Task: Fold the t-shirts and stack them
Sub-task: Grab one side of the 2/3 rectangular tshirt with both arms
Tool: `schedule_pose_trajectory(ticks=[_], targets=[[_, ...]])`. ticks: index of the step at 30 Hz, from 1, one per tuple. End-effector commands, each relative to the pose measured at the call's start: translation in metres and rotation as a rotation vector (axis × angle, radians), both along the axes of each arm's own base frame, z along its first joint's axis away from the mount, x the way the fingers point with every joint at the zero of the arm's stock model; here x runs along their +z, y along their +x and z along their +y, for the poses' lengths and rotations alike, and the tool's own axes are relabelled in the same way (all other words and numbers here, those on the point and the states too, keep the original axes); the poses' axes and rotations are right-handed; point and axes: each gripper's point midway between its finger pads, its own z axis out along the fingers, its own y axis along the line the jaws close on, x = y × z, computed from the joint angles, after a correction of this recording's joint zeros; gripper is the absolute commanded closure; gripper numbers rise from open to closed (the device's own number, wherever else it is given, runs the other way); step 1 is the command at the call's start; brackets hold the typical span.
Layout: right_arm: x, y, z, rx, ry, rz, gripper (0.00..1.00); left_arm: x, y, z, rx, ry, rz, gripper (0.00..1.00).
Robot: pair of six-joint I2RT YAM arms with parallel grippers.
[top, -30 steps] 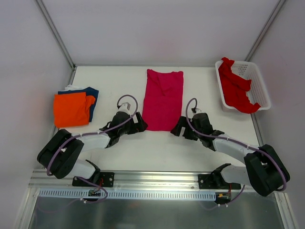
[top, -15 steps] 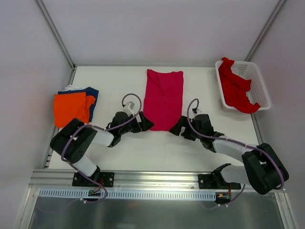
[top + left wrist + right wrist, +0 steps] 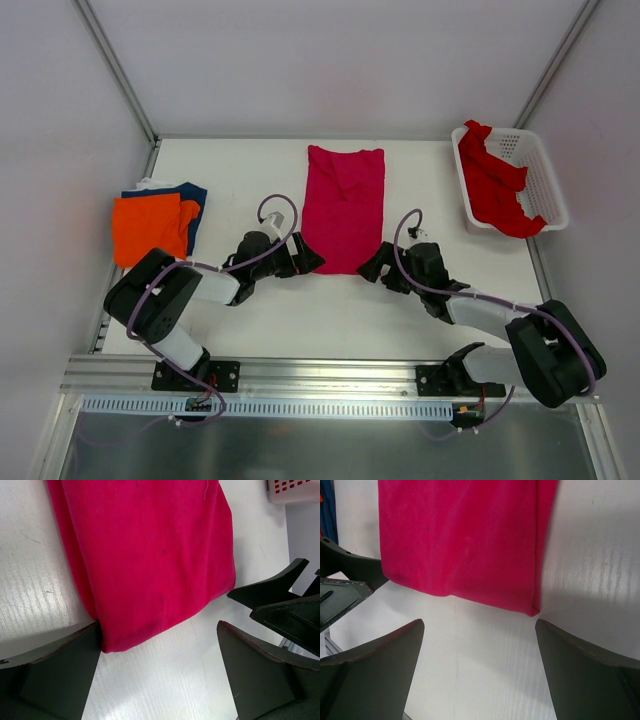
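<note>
magenta t-shirt (image 3: 343, 208), near hem between left tool (image 3: 305, 258) and right tool (image 3: 372, 263), both spread

I can't read any text, label, brand or number in any view; magenta t-shirt (image 3: 343, 208) is plain cloth; white basket (image 3: 540, 160) shows no legible marking.

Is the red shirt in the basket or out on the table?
In: the red shirt lies crumpled in the white basket, edges spilling over its rim.

Left tool (image 3: 303, 260) nudged right to magenta t-shirt (image 3: 345, 205) corner, right tool (image 3: 372, 266) stayed in place
</note>
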Motion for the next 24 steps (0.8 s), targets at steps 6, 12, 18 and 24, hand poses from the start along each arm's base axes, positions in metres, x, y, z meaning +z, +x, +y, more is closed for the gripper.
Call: schedule_pose_trajectory(ticks=[6, 12, 18, 24], targets=[[-0.029, -0.007, -0.017, -0.06, -0.141, 0.036, 0.01, -0.06, -0.033, 0.021, -0.005, 0.135, 0.217, 0.01], [-0.046, -0.005, -0.006, -0.036, -0.148, 0.068, 0.0, -0.068, -0.034, 0.015, -0.016, 0.109, 0.246, 0.01], [-0.059, -0.003, 0.014, 0.007, -0.142, 0.095, 0.0, -0.07, -0.035, 0.014, -0.022, 0.105, 0.253, 0.01], [-0.062, -0.004, 0.021, 0.027, -0.159, 0.102, 0.01, -0.07, -0.033, 0.014, -0.023, 0.113, 0.249, 0.07]])
